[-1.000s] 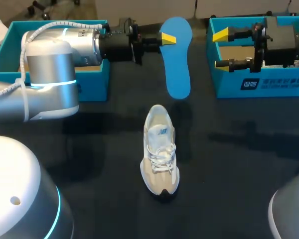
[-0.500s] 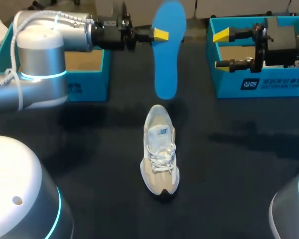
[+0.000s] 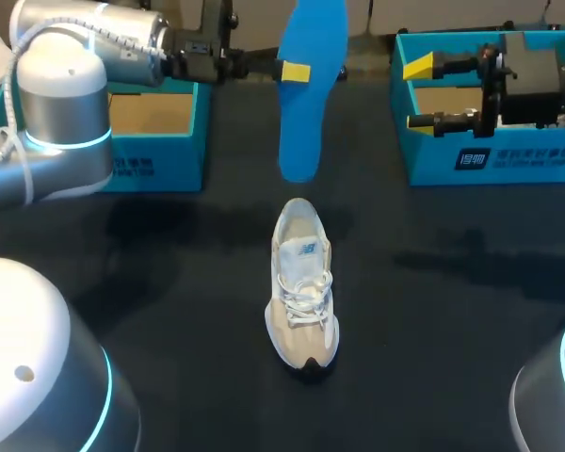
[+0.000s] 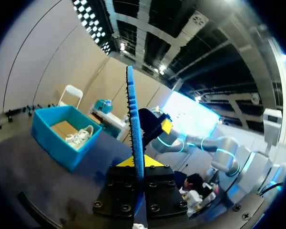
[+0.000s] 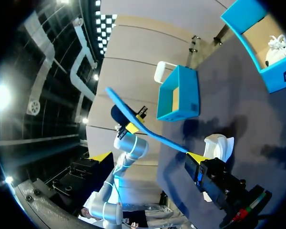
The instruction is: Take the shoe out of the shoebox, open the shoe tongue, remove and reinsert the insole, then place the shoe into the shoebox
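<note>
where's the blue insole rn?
Head view: the flat blue foam insole is clamped in the left claw, up off the table, between the left teal shoebox and right teal shoebox, beyond the white lace-up sneaker.

Silver arms (image 3: pixel 61 104) are wearing cyan rings (image 3: pixel 68 142); a seemingly ribbed white cable (image 3: pixel 15 73) is hugging the left; black tools (image 3: pixel 414 94), yellow-tipped.

A dark, matte counter (image 3: pixel 452 311) fills the head view from near to far. Soft shadows lie across it at the left and the right, and its cloth-like surface looks even. Both wrist views show the same counter (image 4: pixel 19 162) (image 5: pixel 257 119) as a flat grey-black plane.
</note>
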Controlling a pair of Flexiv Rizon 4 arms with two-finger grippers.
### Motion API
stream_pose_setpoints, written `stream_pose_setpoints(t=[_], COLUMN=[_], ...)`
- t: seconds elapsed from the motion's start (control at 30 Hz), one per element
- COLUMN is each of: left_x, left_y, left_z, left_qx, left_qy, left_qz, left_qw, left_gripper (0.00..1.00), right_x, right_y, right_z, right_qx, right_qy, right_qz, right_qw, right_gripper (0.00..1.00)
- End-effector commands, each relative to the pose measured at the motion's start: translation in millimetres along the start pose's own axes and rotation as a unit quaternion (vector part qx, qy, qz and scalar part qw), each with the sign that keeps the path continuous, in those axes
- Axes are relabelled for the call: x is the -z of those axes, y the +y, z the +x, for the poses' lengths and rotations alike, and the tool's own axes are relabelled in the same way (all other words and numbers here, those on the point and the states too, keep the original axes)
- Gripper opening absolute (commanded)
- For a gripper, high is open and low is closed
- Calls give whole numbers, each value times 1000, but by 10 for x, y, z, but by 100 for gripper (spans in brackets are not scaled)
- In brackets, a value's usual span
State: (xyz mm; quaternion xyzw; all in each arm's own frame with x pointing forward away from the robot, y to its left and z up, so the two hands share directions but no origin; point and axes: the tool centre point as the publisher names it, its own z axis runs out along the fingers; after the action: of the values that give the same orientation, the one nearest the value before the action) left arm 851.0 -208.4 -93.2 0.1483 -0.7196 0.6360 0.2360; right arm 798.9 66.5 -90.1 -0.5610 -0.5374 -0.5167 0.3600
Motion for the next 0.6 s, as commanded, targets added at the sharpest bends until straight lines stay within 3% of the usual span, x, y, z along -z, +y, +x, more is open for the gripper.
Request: stream_pose_setpoints(t=[0.03,0.3,0.4,0.6], left_x=[33,66,56,43], left_y=[0,-93,-106,-107], left_z=[123,197,198,192], left_qx=[-266,-365,-414,-418], left_qy=[-36,-41,-49,-51], left_qz=[64,146,147,136], left_qw=[961,919,897,897], left_gripper=[0,0,0,0], right_x=[-19,-19,-19,-19], right_y=[6,6,6,6], right_z=[-1,-1,-1,-1], right_qx=[0,0,0,0], right_qy=[-1,-1,-1,-1], right_qz=[0,0,0,0], right_qw=[1000,1000,1000,1000], right_gripper=[100,100,100,100])
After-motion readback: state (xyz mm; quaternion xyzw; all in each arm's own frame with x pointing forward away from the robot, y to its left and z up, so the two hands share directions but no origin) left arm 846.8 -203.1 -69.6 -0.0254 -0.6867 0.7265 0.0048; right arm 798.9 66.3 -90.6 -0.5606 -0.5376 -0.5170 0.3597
